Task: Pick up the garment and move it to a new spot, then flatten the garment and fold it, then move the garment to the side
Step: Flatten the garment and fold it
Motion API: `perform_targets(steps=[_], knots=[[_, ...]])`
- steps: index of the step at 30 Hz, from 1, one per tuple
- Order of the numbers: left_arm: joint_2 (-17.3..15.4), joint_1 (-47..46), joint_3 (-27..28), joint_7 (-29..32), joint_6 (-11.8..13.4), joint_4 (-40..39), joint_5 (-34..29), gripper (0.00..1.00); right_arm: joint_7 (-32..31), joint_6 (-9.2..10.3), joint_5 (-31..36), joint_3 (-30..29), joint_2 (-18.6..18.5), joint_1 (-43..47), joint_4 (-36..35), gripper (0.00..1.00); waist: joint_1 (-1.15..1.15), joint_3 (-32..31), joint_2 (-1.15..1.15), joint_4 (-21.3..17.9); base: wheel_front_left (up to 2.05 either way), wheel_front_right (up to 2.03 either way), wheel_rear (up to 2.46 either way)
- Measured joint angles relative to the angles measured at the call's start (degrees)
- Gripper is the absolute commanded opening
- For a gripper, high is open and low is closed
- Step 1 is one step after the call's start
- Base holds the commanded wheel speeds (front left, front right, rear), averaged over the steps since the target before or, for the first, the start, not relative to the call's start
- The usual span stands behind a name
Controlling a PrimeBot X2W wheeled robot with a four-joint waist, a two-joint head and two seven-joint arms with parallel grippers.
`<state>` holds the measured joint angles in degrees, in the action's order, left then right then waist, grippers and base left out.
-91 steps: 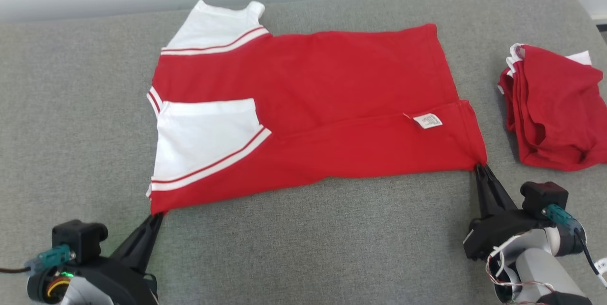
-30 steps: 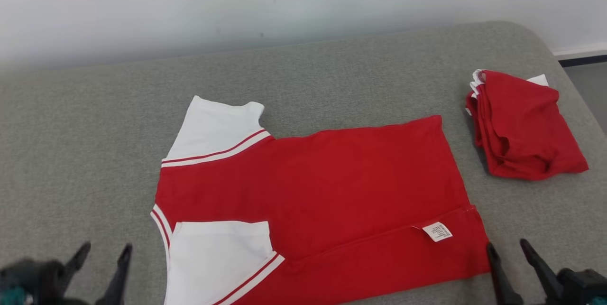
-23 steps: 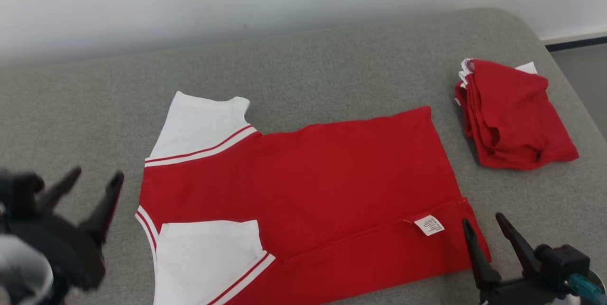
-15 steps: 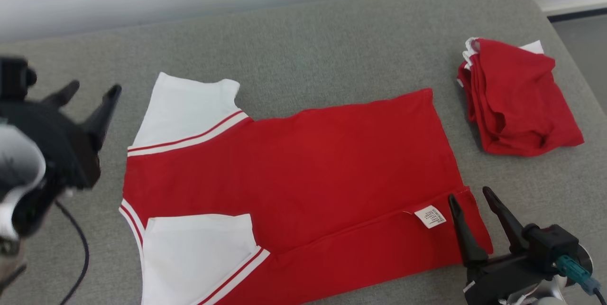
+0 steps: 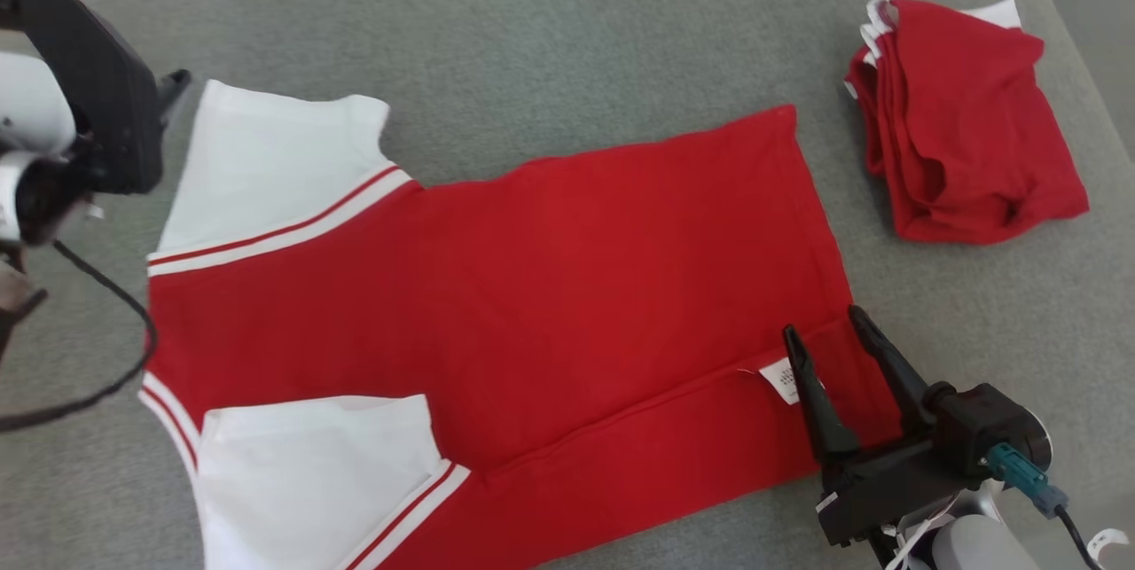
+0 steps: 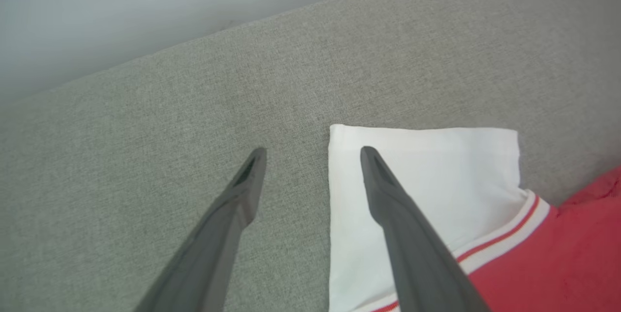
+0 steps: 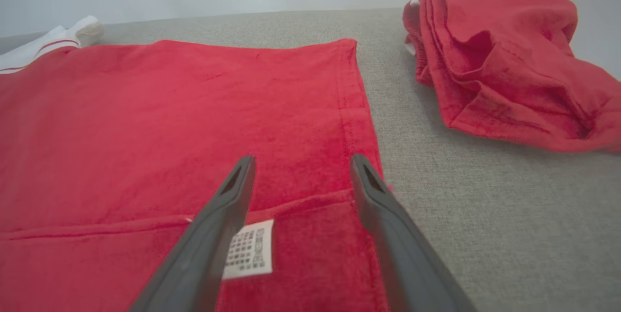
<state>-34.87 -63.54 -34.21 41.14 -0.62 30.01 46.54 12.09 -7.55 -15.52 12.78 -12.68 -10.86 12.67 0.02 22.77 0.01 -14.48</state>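
Two dark-fingered grippers hang spread wide over the work, neither holding anything. Nearest the robot, the red short-sleeved shirt with white striped sleeves (image 5: 550, 286) lies flat on the grey woven fabric surface (image 5: 576, 20), its long axis running left to right across the robot, collar end to the left and hem to the right. Its near long edge is already turned in as a red strip, with the near white sleeve (image 5: 319, 464) lying on top of the body. The right gripper (image 5: 823, 324) hovers over the hem end at this fold line, one finger above the small white care label (image 7: 250, 249), the other along the hem edge. From it, the unfolded far hem corner lies straight ahead. Further out on the other side, the left gripper (image 6: 313, 151) straddles the outer edge of the far white sleeve (image 6: 422, 181), one finger over cloth and one over bare surface. Judging by this, the far long edge is the next to fold: the left arm is nearer the sleeve, the right nearer the hem. Beyond the hem, well apart to the right, sits a pile of folded red garments (image 5: 966, 118), with a pale wall (image 6: 145, 1) behind.
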Motion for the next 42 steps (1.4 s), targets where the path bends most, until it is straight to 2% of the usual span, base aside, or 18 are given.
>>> perform_targets(steps=[5,13,14,18,28,31,32,33,34,35,36,37,38,42], knots=[[0.1,-4.3,-1.7,2.8,-2.4,5.4,-1.0,1.00,1.0,0.00,0.2,0.7,0.5,-0.9,1.4,1.00,-0.01,2.1,0.00,-2.2,0.00,0.00,0.00],[0.1,-5.7,-3.1,3.9,-3.5,8.8,-1.5,0.97,1.7,0.00,0.2,1.3,0.8,-2.2,3.0,1.00,-0.01,3.7,0.00,-4.0,0.00,0.00,0.00],[0.1,-5.7,-3.2,3.9,-3.6,9.0,-1.5,0.95,1.8,0.00,0.1,1.4,0.8,-2.2,3.1,1.00,-0.01,3.8,0.00,-4.2,0.00,0.00,0.00],[-0.4,-5.9,-4.0,4.1,-4.0,9.8,-1.9,0.77,2.1,0.00,0.0,1.4,0.7,-2.8,3.6,1.00,-0.02,4.1,-0.01,-4.5,0.00,0.00,0.00],[-1.1,-5.9,-4.3,4.8,-4.7,10.0,-1.4,0.89,2.6,0.00,-0.1,1.5,0.7,-4.0,4.5,1.00,-0.02,5.0,-0.01,-4.7,0.00,0.00,0.00],[-1.1,-6.0,-4.2,4.8,-4.9,9.8,-1.0,0.84,2.7,0.00,-0.1,1.5,0.9,-4.5,4.8,1.00,-0.02,5.4,-0.01,-4.8,0.00,0.00,0.00],[-1.0,-6.1,-4.2,4.8,-4.9,9.7,-0.7,0.80,2.8,0.00,-0.1,1.5,0.9,-4.5,4.9,1.00,-0.02,5.5,-0.01,-4.8,0.00,0.00,0.00],[-0.7,-6.3,-4.4,5.1,-4.9,9.5,-0.6,0.61,2.8,0.00,-0.1,1.7,1.0,-4.8,5.1,1.00,-0.02,5.6,-0.01,-4.8,0.00,0.00,0.00],[-0.6,-6.3,-4.6,5.4,-5.0,9.4,-0.6,0.57,2.8,0.00,-0.1,1.7,1.1,-5.0,5.2,1.00,-0.02,5.6,-0.01,-4.9,0.00,0.00,0.00],[-0.6,-6.3,-4.7,5.9,-5.0,9.3,-0.5,0.42,2.8,0.00,-0.1,1.7,1.1,-5.1,5.3,1.00,-0.02,5.6,-0.01,-4.9,0.00,0.00,0.00],[-0.5,-6.3,-4.9,6.4,-5.1,9.2,-0.3,0.42,2.8,0.00,-0.1,1.7,1.1,-5.1,5.3,1.00,-0.02,5.5,-0.01,-4.9,0.00,0.00,0.00],[-0.5,-6.3,-4.9,6.4,-5.1,9.2,-0.3,0.36,2.8,0.00,-0.1,1.7,1.1,-5.1,5.3,1.00,-0.02,5.5,-0.01,-4.9,0.00,0.00,0.00],[-0.5,-6.3,-5.0,7.0,-5.3,9.1,-0.1,0.01,2.8,0.00,-0.1,1.7,1.1,-5.2,5.4,1.00,-0.02,5.5,-0.01,-4.9,0.00,0.00,0.00],[-0.7,-6.0,-5.6,9.4,-5.5,8.0,1.2,0.00,2.8,0.00,-0.1,1.5,0.9,-5.4,5.5,1.00,-0.02,5.3,-0.01,-4.9,0.00,0.00,0.00]])
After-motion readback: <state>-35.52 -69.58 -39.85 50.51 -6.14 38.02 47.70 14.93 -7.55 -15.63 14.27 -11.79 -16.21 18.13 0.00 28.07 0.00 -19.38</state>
